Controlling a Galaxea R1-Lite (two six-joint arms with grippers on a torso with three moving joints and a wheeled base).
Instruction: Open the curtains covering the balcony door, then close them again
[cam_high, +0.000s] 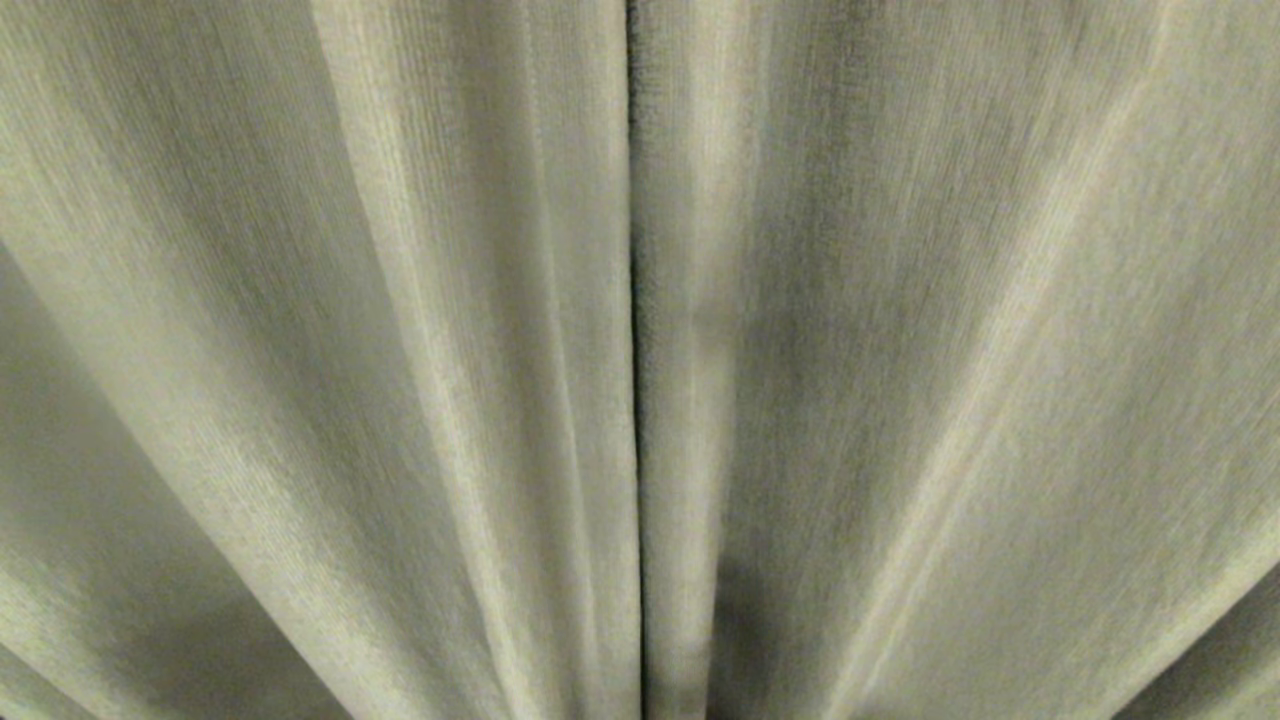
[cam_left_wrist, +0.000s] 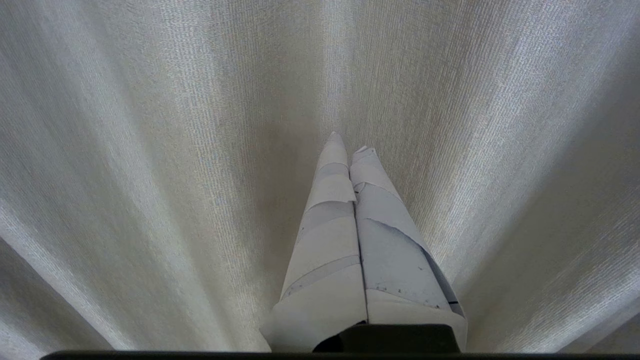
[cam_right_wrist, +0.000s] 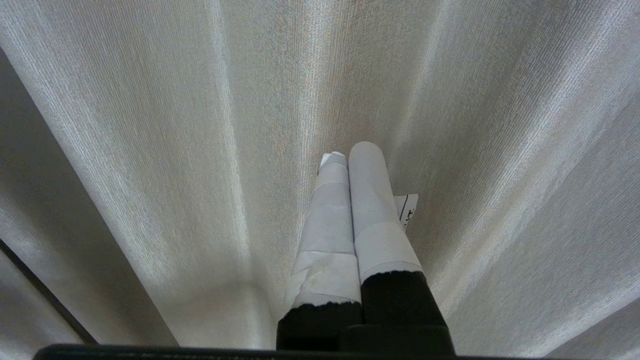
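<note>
- Curtains (cam_high: 400, 360) fill the whole head view: two cream, finely woven panels whose hemmed edges meet along a thin dark vertical seam at about the middle, so they hang drawn together.
- Long pleats fan outward from that seam on both sides, with soft shadows lying in the folds.
- No part of the balcony door shows; the fabric covers everything in front of the robot.
- Neither arm appears in the head view.
- From the left wrist view, the left gripper (cam_left_wrist: 348, 142) points at the curtain fabric with its two white-taped fingers (cam_left_wrist: 330, 235) pressed together, closed with nothing between them. Whether the tips touch the cloth I cannot tell.
- From the right wrist view, the right gripper (cam_right_wrist: 348, 152) likewise faces the pleated cloth, its taped fingers (cam_right_wrist: 377, 220) closed against each other and empty; black shows below the tape near the base.
- A narrow dark gap runs beside the fabric at one edge of the right wrist view.
</note>
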